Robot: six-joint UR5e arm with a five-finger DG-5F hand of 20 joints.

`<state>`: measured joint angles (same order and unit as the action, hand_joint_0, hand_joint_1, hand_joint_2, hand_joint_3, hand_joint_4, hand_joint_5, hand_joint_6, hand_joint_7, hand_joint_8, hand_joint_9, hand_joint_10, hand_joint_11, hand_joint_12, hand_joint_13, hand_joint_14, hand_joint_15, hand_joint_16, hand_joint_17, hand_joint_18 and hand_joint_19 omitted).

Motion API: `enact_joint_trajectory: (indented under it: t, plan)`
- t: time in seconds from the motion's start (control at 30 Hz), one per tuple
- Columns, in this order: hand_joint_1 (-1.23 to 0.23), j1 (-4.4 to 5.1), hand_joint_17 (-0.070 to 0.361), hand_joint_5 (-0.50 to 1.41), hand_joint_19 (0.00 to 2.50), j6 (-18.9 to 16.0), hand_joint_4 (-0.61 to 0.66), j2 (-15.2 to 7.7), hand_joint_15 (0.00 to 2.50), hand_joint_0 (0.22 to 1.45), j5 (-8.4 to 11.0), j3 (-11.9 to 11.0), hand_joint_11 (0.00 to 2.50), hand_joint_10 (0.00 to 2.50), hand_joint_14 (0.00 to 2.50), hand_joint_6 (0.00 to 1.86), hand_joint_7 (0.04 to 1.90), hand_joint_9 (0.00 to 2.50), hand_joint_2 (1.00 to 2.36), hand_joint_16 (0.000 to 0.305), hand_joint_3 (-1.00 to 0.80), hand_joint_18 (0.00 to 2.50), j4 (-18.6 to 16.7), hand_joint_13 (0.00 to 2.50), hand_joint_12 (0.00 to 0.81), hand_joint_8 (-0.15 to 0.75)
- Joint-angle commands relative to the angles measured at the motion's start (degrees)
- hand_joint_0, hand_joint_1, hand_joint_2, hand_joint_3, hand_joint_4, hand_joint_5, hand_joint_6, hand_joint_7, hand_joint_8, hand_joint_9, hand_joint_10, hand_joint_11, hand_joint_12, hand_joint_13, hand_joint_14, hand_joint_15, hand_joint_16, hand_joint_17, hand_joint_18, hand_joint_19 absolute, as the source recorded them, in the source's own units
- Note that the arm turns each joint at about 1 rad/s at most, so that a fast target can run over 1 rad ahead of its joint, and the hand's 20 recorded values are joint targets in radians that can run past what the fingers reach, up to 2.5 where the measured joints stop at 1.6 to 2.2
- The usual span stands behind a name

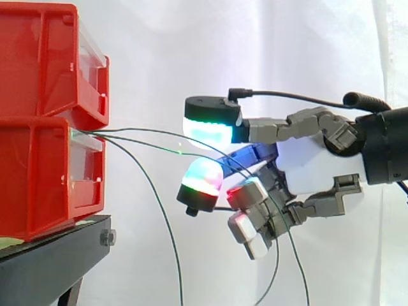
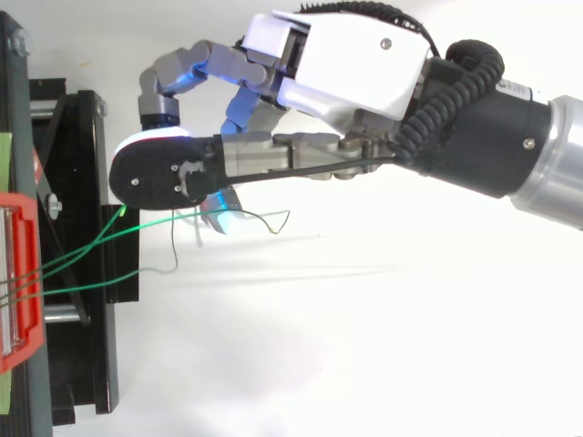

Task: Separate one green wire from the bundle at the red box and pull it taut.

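Judging the risk first: the green wires [image 2: 150, 222] ran from the red box [image 1: 38, 178] close together & mostly slack, straight thru the hand [image 1: 312, 162]. A pull from here could've dragged two or more at once instead of one (the drooping ones hung right beside the straighter one). A sharp tug might also have yanked a wire out of the box, or shifted the box on its black stand [image 1: 57, 248]. The hand sat apart from the box, approx level w/ the spot where the wires came out. Couldn't tell whether it gripped any wire or they merely passed across it. None looked properly taut, so separation seemed not yet done.
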<state>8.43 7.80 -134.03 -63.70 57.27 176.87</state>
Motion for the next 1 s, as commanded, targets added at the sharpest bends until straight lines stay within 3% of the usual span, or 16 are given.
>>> enact_joint_trajectory:
  t: [0.0, 0.27, 0.57, 0.77, 0.83, 0.9, 0.97]
  plan:
    - [-0.50, 0.01, 0.119, -0.17, 0.71, -0.7, 0.19, 0.0, 0.82, 0.59, -0.02, 0.6, 1.15, 0.03, 0.03, 0.82, 1.22, 1.36, 1.02, 0.053, -0.34, 0.93, -0.2, 1.23, 0.332, 0.310]
    - [-0.55, -0.08, 0.119, -0.18, 0.71, -0.8, 0.19, 0.0, 0.82, 0.59, -0.11, 0.6, 1.12, 0.03, 0.03, 0.81, 1.20, 1.31, 1.01, 0.053, -0.39, 0.92, -0.2, 1.22, 0.341, 0.304]
    - [-0.63, -0.17, 0.116, -0.18, 0.72, -1.3, 0.17, 0.0, 0.71, 0.58, -0.38, 0.3, 1.18, 0.03, 0.03, 0.86, 1.23, 1.34, 1.02, 0.052, -0.19, 0.91, -0.2, 1.11, 0.357, 0.311]
    - [-0.65, 0.01, 0.115, -0.17, 0.72, -1.2, 0.17, 0.0, 0.69, 0.59, -0.38, 0.2, 1.17, 0.03, 0.02, 0.86, 1.23, 1.34, 1.02, 0.051, -0.18, 0.91, -0.2, 1.09, 0.355, 0.307]
    - [-0.64, 0.01, 0.115, -0.17, 0.72, -1.2, 0.20, 0.0, 0.69, 0.58, -0.38, 0.2, 1.16, 0.03, 0.02, 0.86, 1.23, 1.34, 1.02, 0.051, -0.22, 0.91, -0.2, 1.09, 0.354, 0.311]
    - [-0.57, 0.01, 0.116, -0.17, 0.71, -1.2, 0.21, 0.0, 0.68, 0.57, -0.38, 0.2, 1.14, 0.03, 0.02, 0.86, 1.22, 1.35, 1.01, 0.051, -0.41, 0.91, -0.2, 1.09, 0.352, 0.300]
    - [-0.55, 0.09, 0.116, -0.17, 0.71, -1.2, 0.21, 0.0, 0.69, 0.56, -0.38, 0.2, 1.14, 0.03, 0.02, 0.86, 1.21, 1.34, 1.00, 0.052, -0.49, 0.92, 0.0, 1.09, 0.353, 0.304]
